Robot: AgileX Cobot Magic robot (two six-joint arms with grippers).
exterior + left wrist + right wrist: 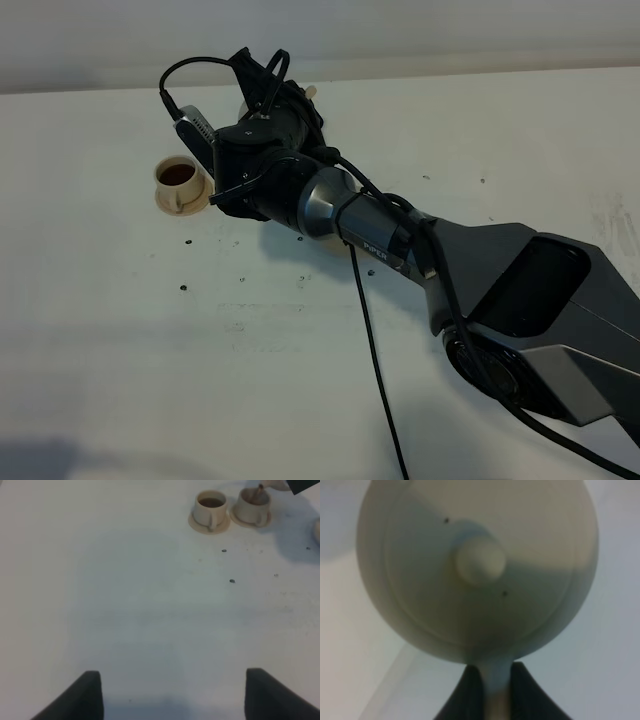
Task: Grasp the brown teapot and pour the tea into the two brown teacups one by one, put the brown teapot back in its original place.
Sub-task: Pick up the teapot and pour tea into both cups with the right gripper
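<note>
Teapot [477, 565], pale tan, knobbed lid: handle clamped by right gripper [495, 690]; left gripper [172, 695] spread wide; right arm [378, 250] lettered "PIPER".

You're working at what looks like a robotics lab bench. There's a bare white counter [120, 330] flecked with small dark specks [183, 287] and a blank pale wall [450, 30] along its far edge. A grey robot arm [520, 290] trails a black cable [375, 350], and two brown teacups [210, 509] sit on saucers.
</note>
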